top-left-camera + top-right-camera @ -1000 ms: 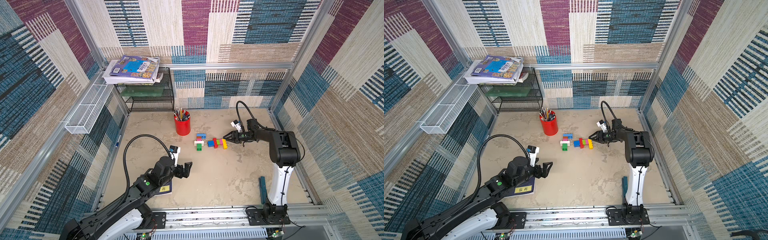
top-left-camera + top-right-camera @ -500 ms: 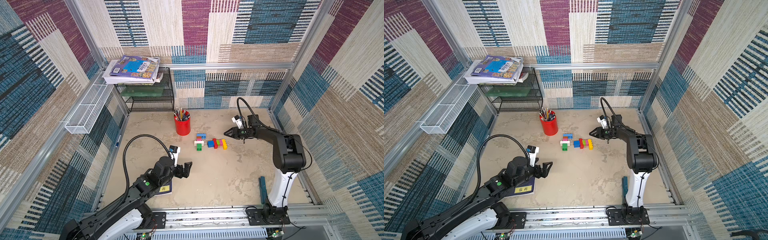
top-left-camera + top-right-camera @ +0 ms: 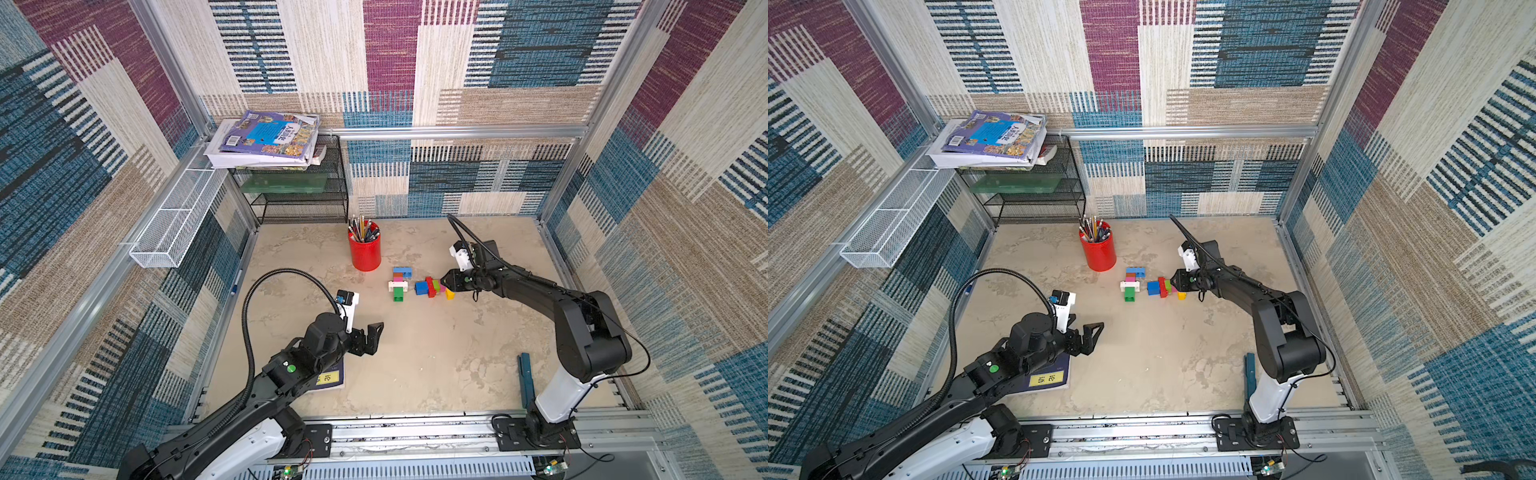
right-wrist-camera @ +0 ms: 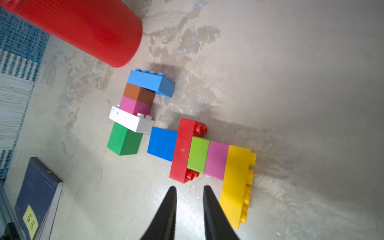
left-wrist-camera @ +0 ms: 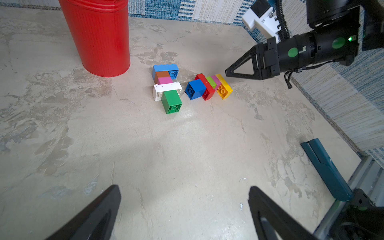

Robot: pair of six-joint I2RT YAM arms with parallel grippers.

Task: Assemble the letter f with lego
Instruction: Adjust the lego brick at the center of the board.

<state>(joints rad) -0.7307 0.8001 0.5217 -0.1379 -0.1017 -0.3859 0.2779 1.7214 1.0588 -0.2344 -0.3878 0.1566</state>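
Observation:
The lego lies on the floor in two joined groups. One group is light blue [image 4: 149,83], brown, pink, white [image 4: 131,119] and green [image 4: 124,139] bricks, seen in both top views [image 3: 399,284] [image 3: 1130,284]. The other is a row of blue [image 4: 162,143], red [image 4: 182,149], lime, pink and yellow [image 4: 236,182] bricks [image 3: 432,286]. My right gripper [image 4: 190,187] [image 3: 442,276] hovers low at that row's side, just off the red brick's end and beside the yellow one. Its jaws are a narrow gap apart with only floor between them. My left gripper [image 5: 184,187] [image 3: 374,338] hangs wide open and empty, well short of the bricks.
A red pen cup [image 3: 365,251] stands just behind the bricks. A dark blue book [image 3: 330,376] lies under my left arm. A teal tool [image 3: 525,380] lies by the right arm's base. A black wire shelf [image 3: 299,199] with books fills the back left corner.
The right gripper's jaws have narrowed from clearly apart to a small gap, and its tip has shifted slightly towards the brick row. The left arm has not moved.

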